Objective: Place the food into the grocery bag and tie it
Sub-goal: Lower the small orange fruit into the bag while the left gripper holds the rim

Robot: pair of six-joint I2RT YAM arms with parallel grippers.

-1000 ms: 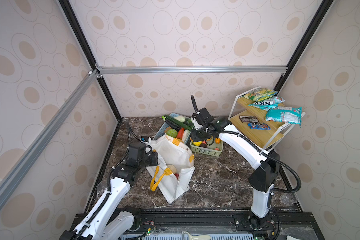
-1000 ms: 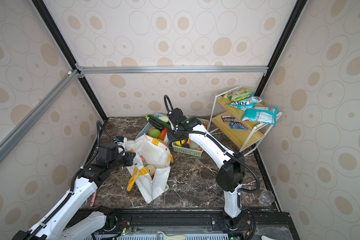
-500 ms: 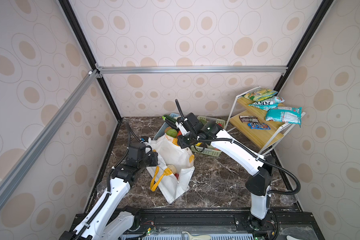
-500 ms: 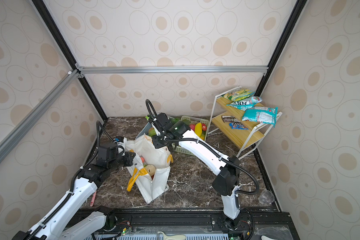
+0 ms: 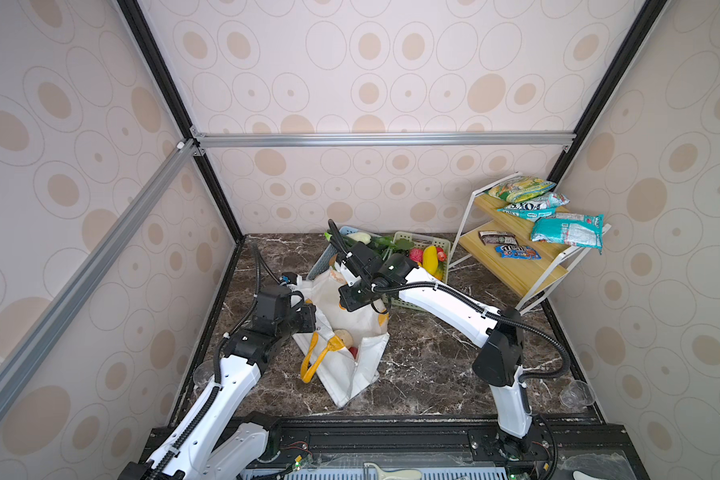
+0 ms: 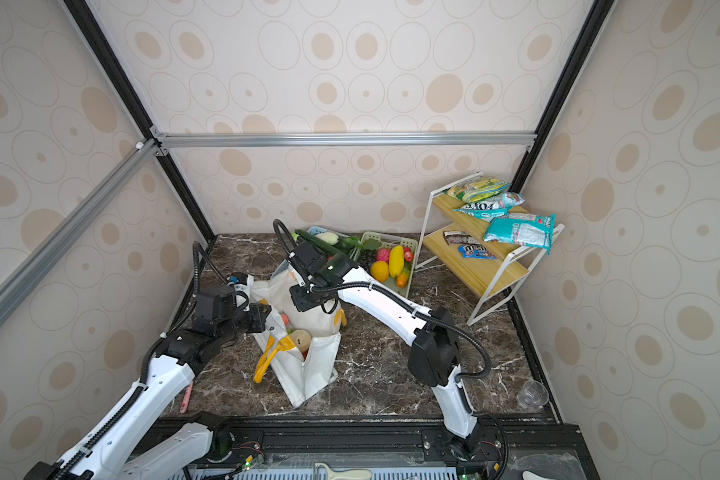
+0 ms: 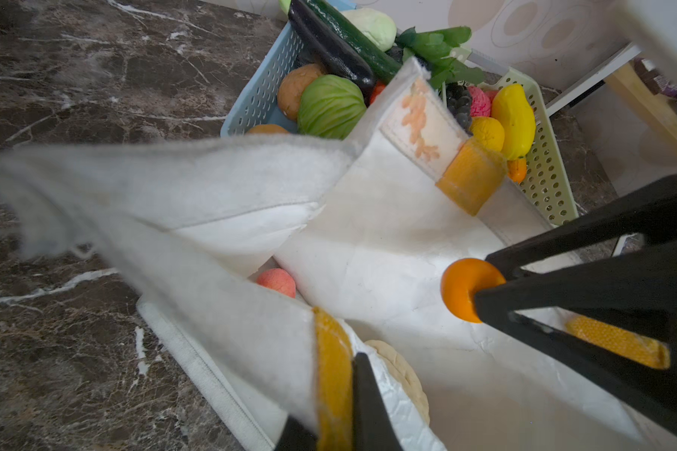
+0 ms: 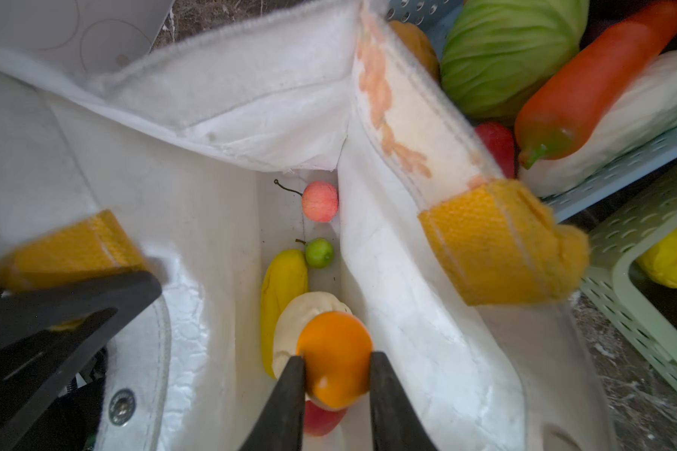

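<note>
The white grocery bag (image 5: 352, 328) (image 6: 316, 365) stands open mid-table. My left gripper (image 5: 308, 320) (image 7: 334, 377) is shut on its near rim at a yellow-orange strap tab (image 7: 331, 375), holding the mouth apart. My right gripper (image 5: 352, 300) (image 8: 336, 356) hangs over the mouth, shut on a small orange fruit (image 8: 335, 359) (image 7: 466, 285). At the bag's bottom lie a pink apple (image 8: 320, 201), a little green fruit (image 8: 319, 253), a yellow fruit (image 8: 282, 296), a cream piece (image 8: 301, 316) and a red one (image 8: 321, 421). More food, a yellow mango (image 5: 430, 257) among it, sits in the green basket (image 5: 420, 240).
A blue basket (image 7: 258, 97) of vegetables stands right behind the bag, beside the green one. A wooden two-step rack (image 5: 516, 270) with snack packets fills the back right corner. Clear cups (image 5: 576, 392) (image 5: 202, 372) stand near the front corners.
My right arm has swung left from the green basket to over the bag's mouth, carrying the orange fruit. The left arm and the bag rim have stayed put.
</note>
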